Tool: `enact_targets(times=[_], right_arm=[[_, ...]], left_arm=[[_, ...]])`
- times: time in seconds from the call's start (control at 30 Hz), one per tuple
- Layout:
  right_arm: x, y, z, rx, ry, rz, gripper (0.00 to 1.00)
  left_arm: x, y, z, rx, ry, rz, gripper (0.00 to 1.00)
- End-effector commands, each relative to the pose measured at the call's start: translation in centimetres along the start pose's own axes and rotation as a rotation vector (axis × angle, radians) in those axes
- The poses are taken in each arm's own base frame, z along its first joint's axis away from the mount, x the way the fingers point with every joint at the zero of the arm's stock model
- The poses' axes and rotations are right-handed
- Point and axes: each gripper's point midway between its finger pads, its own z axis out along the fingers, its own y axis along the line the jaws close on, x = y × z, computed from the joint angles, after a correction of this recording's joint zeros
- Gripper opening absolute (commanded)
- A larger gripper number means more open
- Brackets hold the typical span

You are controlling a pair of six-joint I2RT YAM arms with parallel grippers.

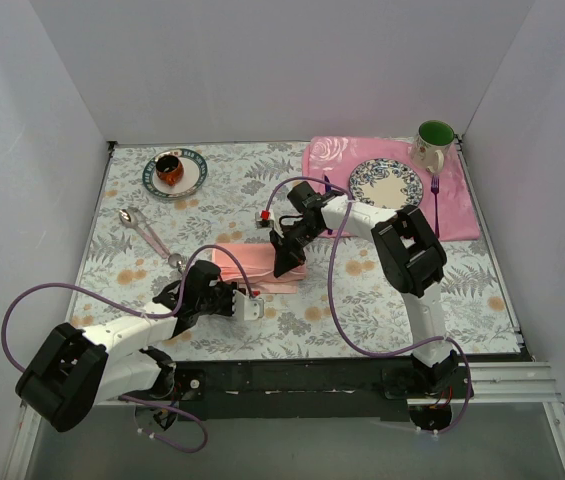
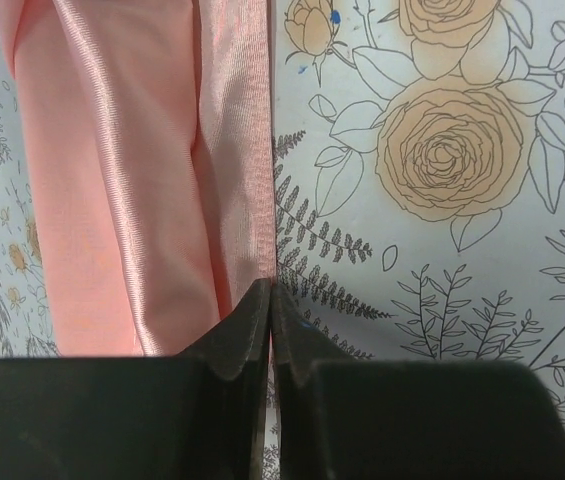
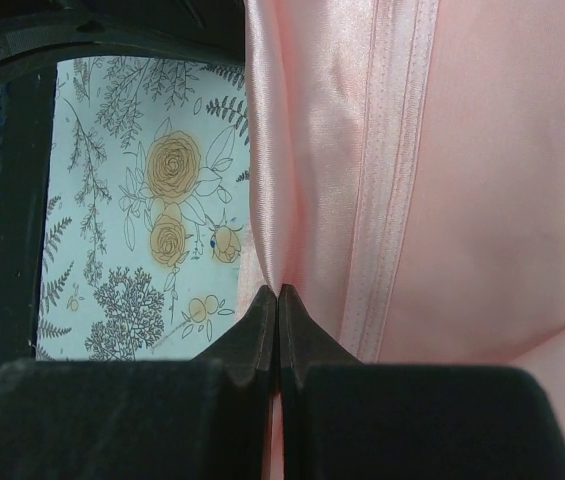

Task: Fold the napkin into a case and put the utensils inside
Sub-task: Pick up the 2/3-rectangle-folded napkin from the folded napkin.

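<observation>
Plain salmon-pink cloth napkin (image 1: pixel 257 266), glossy, folded into a narrow oblong with lengthwise creases and a stitched hem, near the middle of the table (image 1: pixel 362 305), thin shiny silver metal utensils (image 1: pixel 150 238) lying diagonally toward its left edge, apart from the cloth
</observation>
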Motion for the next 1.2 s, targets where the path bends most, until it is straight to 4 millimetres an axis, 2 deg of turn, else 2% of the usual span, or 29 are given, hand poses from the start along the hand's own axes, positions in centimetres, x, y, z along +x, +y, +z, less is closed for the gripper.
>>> enact_targets(times=[0.0, 0.03, 0.07, 0.17, 0.33, 0.5, 0.83, 0.93, 0.97, 1.07, 1.1, 1.17], right_arm=[[-1.5, 0.1, -0.5, -0.014, -0.028, -0.033, 0.01], [-1.6, 0.1, -0.6, -0.013, -0.031, -0.033, 0.01], [-1.7, 0.0, -0.7, -0.011, -0.032, -0.032, 0.01], [-1.6, -0.2, -0.9, -0.014, -0.038, -0.018, 0.01], [-1.5, 0.0, -0.9, -0.032, -0.043, -0.01, 0.01], [-1.3, 0.0, -0.8, -0.045, -0.039, -0.003, 0.01], [-1.4, -0.3, -0.7, -0.058, -0.042, 0.007, 0.01], [-1.3, -0.2, -0.6, -0.062, -0.042, 0.012, 0.01], [-1.3, -0.2, -0.6, -0.063, -0.041, 0.015, 0.01], [-1.2, -0.2, -0.7, -0.061, -0.04, 0.017, 0.01], [-1.3, -0.3, -0.7, -0.061, -0.041, 0.014, 0.01], [-1.2, -0.2, -0.7, -0.062, -0.04, 0.017, 0.01]], left_arm=[[-0.6, 1.3, -0.4, -0.035, -0.006, -0.019, 0.0], [-0.8, 1.4, -0.8, -0.042, -0.007, -0.004, 0.0], [-0.6, 1.0, -1.2, -0.024, 0.002, -0.01, 0.14], [-1.0, 0.2, -2.6, -0.009, -0.012, 0.003, 0.33], [-0.1, -0.9, -3.1, -0.002, 0.014, 0.018, 0.43], [0.3, -0.2, -2.1, -0.006, 0.037, 0.025, 0.45], [0.4, 0.6, -0.7, -0.037, 0.024, 0.062, 0.4], [0.3, 1.2, -0.5, -0.052, 0.024, 0.066, 0.3], [0.3, 1.2, -0.4, -0.054, 0.025, 0.064, 0.23], [0.1, 1.5, -0.4, -0.059, 0.021, 0.059, 0.12], [-0.1, 1.7, -0.4, -0.063, 0.015, 0.057, 0.04], [-0.2, 1.6, -0.5, -0.057, 0.009, 0.043, 0.0]])
